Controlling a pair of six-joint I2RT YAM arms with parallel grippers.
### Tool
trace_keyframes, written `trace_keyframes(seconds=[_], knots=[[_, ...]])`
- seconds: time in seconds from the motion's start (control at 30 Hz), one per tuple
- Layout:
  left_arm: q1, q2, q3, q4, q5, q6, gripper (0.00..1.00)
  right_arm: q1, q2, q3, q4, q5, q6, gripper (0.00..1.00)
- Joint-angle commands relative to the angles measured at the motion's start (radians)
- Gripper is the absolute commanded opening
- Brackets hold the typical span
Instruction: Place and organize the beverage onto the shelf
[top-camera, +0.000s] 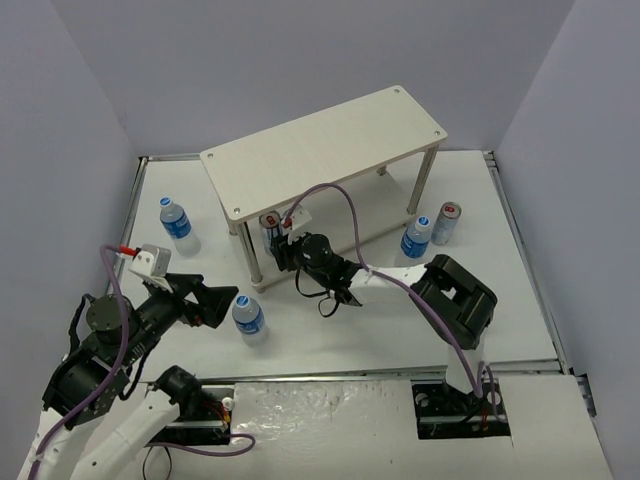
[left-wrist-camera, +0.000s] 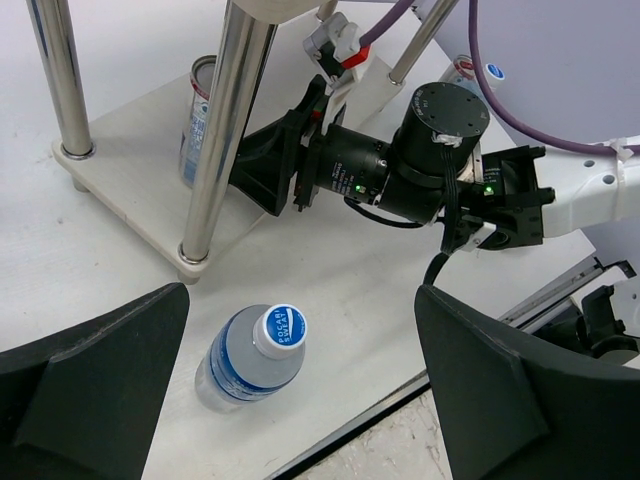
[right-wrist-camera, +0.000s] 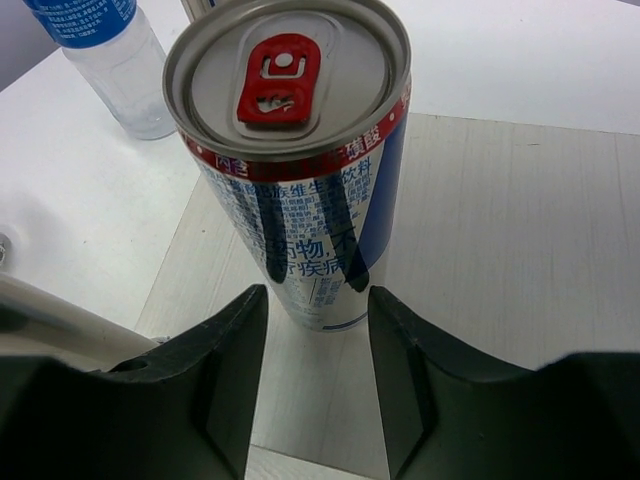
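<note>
A slim silver can (right-wrist-camera: 300, 150) with a red tab stands upright on the lower board (right-wrist-camera: 520, 250) of the pale wood shelf (top-camera: 320, 150). My right gripper (right-wrist-camera: 318, 300) is opening at the can's lower part, one finger on each side. In the top view this can (top-camera: 268, 226) sits at the shelf's front left corner. My left gripper (left-wrist-camera: 300, 385) is wide open above a small clear bottle (left-wrist-camera: 255, 360) with a blue label, which stands on the table between the fingers' lines, untouched. The same bottle (top-camera: 248, 315) is just right of the left gripper (top-camera: 225, 305).
Another small bottle (top-camera: 176, 222) stands left of the shelf. A bottle (top-camera: 416, 238) and a red-topped can (top-camera: 447, 223) stand to its right. A shiny shelf leg (left-wrist-camera: 225, 140) rises in front of the right arm (left-wrist-camera: 400, 170). A bottle (right-wrist-camera: 110, 60) stands beyond the can on the shelf.
</note>
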Motion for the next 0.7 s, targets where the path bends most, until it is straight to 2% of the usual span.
trace_keyframes(seconds=[0.0,0.17,0.3,0.37,0.4,0.5,0.53,0.67], knots=[[-0.003,0.031,0.025,0.035,-0.027,0.013,0.94,-0.003,-0.084,-0.025,0.011,-0.008,0.009,0.42],[-0.003,0.065,0.034,0.024,-0.044,0.032,0.94,-0.003,-0.286,-0.144,-0.091,-0.029,0.014,0.49],[0.000,0.082,0.023,-0.002,-0.119,0.035,0.94,0.032,-0.432,-0.235,-0.213,-0.049,0.031,0.60],[0.000,0.095,0.025,0.000,-0.117,0.029,0.94,0.058,-0.524,-0.272,-0.261,0.033,0.063,0.67],[0.000,0.097,0.023,0.006,-0.119,0.021,0.94,0.064,-0.555,-0.275,-0.338,0.069,0.075,0.70],[0.001,0.109,0.008,0.030,-0.096,-0.008,0.94,0.075,-0.706,-0.249,-0.535,0.288,0.120,0.77],[0.000,0.114,0.003,0.034,-0.093,-0.012,0.94,0.075,-0.740,-0.246,-0.574,0.413,0.127,0.78],[0.000,0.118,-0.006,0.021,-0.182,-0.022,0.94,0.058,-0.885,-0.261,-0.687,0.602,0.118,0.84]])
